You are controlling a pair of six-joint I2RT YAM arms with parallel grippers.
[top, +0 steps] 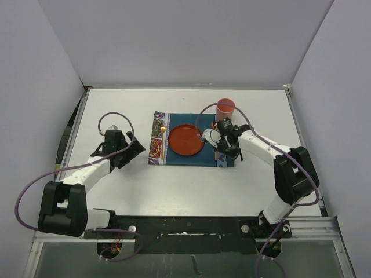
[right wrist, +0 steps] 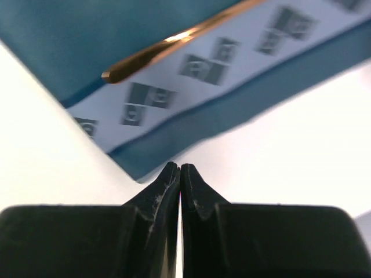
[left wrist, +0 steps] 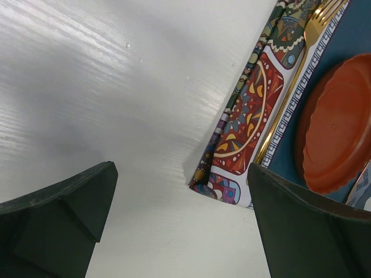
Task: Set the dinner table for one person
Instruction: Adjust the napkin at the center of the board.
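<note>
The dinner table lies bare and white left of the placemat, with wide room out to its metal edge. The left gripper hangs low just off the mat's patterned left end, jaws spread wide, holding nothing. On the mat lie a gold fork and an orange plate. At the mat's near right corner the right gripper points down, jaws pressed together and empty, with a cup by the far right corner.

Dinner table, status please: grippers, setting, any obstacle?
Left gripper open, empty, beside the placemat. Right gripper shut, empty, at the placemat's right end. Table holds placemat, plate, fork, cup. Nothing in the way.
</note>
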